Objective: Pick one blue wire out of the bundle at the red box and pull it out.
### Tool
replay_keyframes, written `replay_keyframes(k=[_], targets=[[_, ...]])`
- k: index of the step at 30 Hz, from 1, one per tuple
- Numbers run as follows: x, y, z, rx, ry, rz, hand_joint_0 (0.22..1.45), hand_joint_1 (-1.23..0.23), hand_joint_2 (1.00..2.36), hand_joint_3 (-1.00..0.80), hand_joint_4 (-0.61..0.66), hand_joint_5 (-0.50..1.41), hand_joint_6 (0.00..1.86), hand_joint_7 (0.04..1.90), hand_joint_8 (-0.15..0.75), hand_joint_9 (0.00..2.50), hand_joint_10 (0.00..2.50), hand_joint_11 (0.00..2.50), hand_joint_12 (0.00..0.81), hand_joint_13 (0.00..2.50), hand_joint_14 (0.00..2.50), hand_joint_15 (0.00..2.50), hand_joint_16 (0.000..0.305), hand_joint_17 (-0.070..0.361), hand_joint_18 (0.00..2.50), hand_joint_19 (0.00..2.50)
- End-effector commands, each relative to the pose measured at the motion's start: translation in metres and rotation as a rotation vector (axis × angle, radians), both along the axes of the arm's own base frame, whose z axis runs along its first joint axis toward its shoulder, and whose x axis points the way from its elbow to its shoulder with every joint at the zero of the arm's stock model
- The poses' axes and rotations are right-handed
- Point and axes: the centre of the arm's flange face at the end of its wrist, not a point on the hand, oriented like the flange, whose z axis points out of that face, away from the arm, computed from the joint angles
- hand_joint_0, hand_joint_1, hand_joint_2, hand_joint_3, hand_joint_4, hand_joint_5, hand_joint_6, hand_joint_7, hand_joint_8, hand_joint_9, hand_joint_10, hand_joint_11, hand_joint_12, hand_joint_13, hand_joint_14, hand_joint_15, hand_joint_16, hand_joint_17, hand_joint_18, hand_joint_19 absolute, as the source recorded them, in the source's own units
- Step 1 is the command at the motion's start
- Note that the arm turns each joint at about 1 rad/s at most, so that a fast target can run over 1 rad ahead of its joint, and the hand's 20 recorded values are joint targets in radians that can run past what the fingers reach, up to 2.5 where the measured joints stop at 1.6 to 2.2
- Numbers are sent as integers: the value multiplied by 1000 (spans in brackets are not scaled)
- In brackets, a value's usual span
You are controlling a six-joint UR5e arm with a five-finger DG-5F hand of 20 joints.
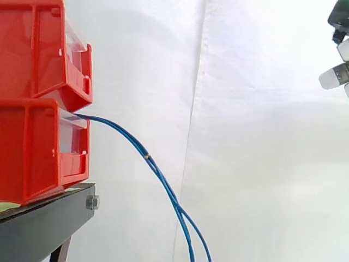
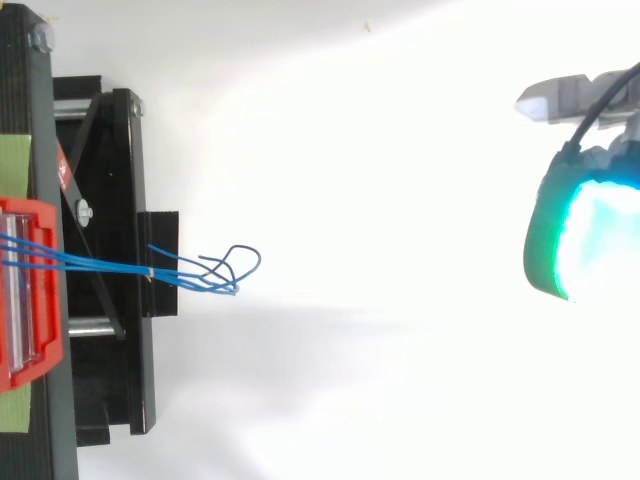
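The blue wires (image 1: 147, 155) droop from the lower red bin (image 1: 38, 153) past the stand (image 1: 43, 224); hand (image 1: 334, 77) top right, well apart

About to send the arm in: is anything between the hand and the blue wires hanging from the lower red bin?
Nothing visible does. The hand is at the right edge, well apart from the blue wires drooping from the lower red bin; only open air before the white curtain lies between.
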Motion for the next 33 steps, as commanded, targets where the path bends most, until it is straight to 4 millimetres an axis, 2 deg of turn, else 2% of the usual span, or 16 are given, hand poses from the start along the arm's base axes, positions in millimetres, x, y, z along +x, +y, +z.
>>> replay_keyframes(k=[1, 7, 13, 14, 18, 26, 30, 33], targets=[[5, 2, -6, 1, 3, 2, 488, -539, 1000, -491, 304, -179, 503, 921, 292, 451, 5, 133, 408, 21, 0, 28, 72, 162, 0, 189], [16, 3, -24, -4, 15, -2, 490, -552, 1000, -495, 325, -161, 503, 1006, 295, 467, 5, 152, 408, 27, 0, 28, 71, 161, 0, 187], [35, 1, -64, -6, 51, -31, 492, -573, 1000, -499, 328, -157, 503, 1011, 294, 468, 5, 146, 408, 31, 1, 25, 71, 161, 0, 187], [42, 2, -76, -6, 50, -31, 492, -576, 1000, -500, 334, -156, 503, 1013, 294, 469, 5, 152, 408, 32, 0, 29, 71, 161, 0, 188], [60, 3, -98, -2, 12, -36, 493, -581, 1000, -499, 336, -152, 503, 1015, 296, 478, 5, 159, 408, 40, 0, 35, 71, 159, 0, 184], [89, 2, -128, -13, -79, -125, 493, -582, 1000, -500, 342, -150, 503, 1014, 295, 488, 6, 168, 406, 50, 0, 31, 71, 159, 0, 190], [106, 4, -138, -59, -73, -164, 493, -586, 1000, -500, 396, -145, 503, 820, 280, 483, 0, 21, 400, 32, 1, 2, 71, 159, 0, 166], [114, 4, -141, -70, -70, -177, 488, -612, 1000, -500, 419, -143, 502, 787, 278, 476, 2, 0, 398, 24, 0, 0, 71, 160, 0, 157]])
